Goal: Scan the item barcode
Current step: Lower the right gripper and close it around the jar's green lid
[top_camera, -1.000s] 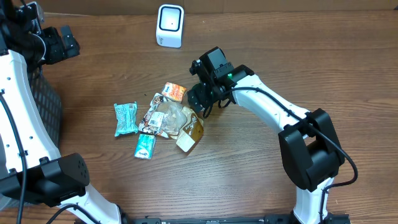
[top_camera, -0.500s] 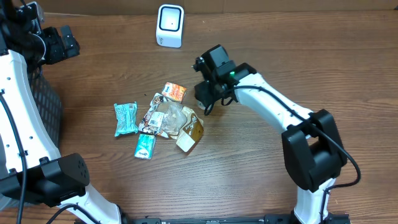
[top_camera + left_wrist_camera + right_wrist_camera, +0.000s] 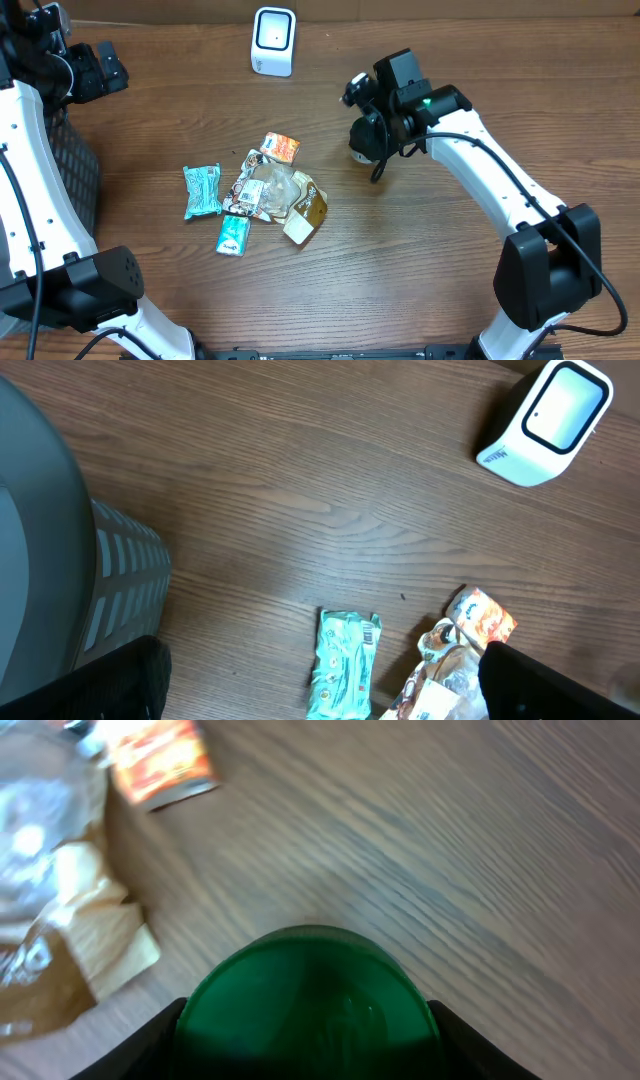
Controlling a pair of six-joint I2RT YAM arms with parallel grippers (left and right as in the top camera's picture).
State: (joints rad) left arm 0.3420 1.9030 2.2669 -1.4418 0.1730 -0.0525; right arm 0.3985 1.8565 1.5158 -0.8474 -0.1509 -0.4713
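While the left pincer hung wide open and empty beside the basket, far to the left of the right pincer, the work sat on the right side. Scanner stood left of the right pincer and farther from the arm bases, well apart from it. Right pincer was clamped on a round green-topped container, held clear of the table. My read: pick done, scan not yet. Left to do: carry container to the scanner, turn the barcode to its window, hold. Barcode wasn't visible in any view, so couldn't tell which face carried it.

Counts, left to right: 1 basket; 2 pincers; 5 packets in a loose pile on the table, left of the right pincer and nearer the bases: big teal packet, small teal packet, clear packet, orange packet, brown packet. Overlap mid-pile could have hidden another. 1 scanner; 1 container, in the grip.
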